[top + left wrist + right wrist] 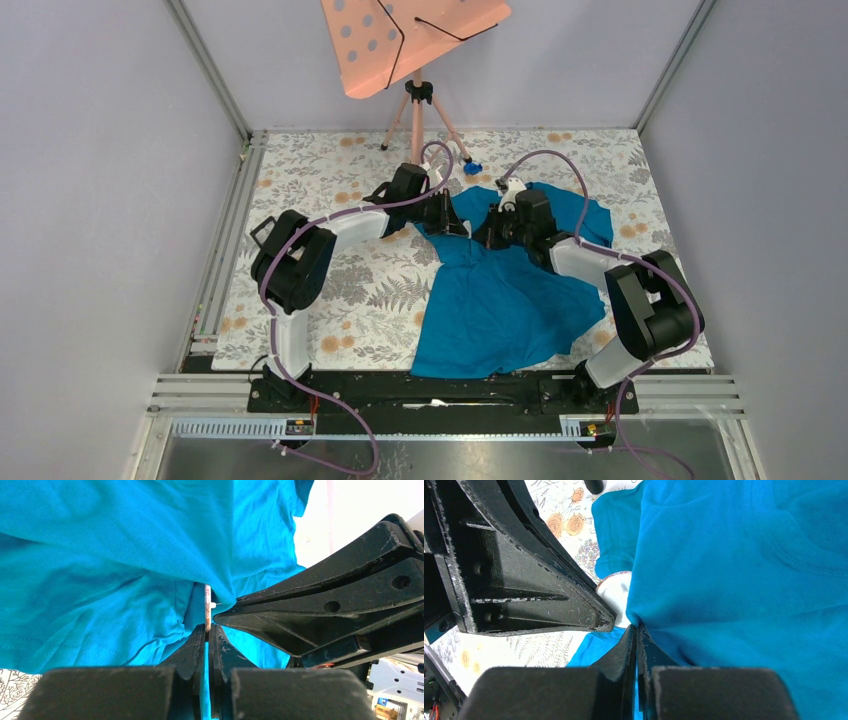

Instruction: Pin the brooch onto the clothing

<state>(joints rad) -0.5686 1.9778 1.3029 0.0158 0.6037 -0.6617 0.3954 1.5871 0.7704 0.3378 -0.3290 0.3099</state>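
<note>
Where the flowered counter (340, 290) carries it, the teal T-shirt (500, 305) lies crumpled toward the right, and both arms reach in to its upper part from either side. The left hand (208, 631) is closed tight on the lower rim of the brooch (207, 605), which stands on edge against a hanging fold of the T-shirt, its thin pin poking toward the right hand (636, 629). That hand's tips are pressed together too, right at the fold's edge and just beside the brooch; whether they have nipped any cloth is hard to make out. The two hands' tips nearly touch.
</note>
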